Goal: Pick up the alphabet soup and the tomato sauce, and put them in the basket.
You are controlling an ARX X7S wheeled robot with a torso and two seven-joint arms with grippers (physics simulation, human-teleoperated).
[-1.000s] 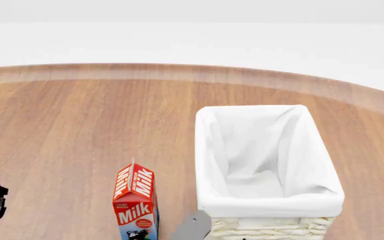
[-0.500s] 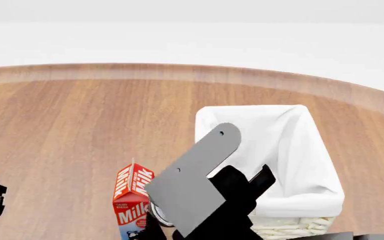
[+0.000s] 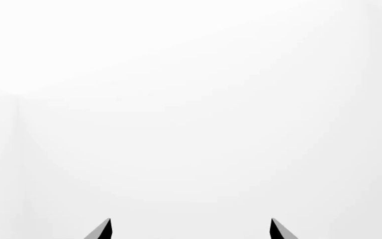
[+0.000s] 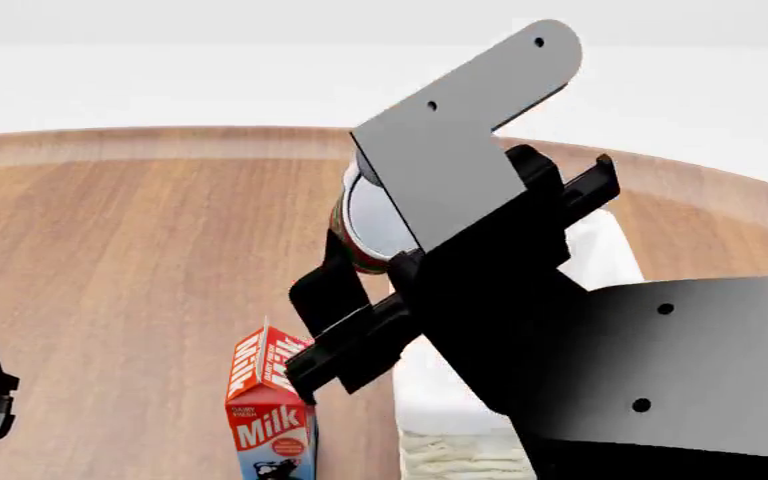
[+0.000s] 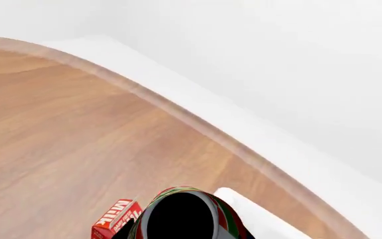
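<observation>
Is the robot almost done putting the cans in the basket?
Not yet. Nothing can be seen in the basket, though the arm hides most of it. The right gripper holds the tomato sauce up in the air beside the basket, above the milk carton. That can has yet to go in. The alphabet soup is not in any view, and the left gripper is open and empty.

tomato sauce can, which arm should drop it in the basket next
The right arm. Its gripper already holds the tomato sauce raised beside the basket, above the milk carton. The left gripper points at blank white background, and that arm sits at the table's far left edge.
</observation>
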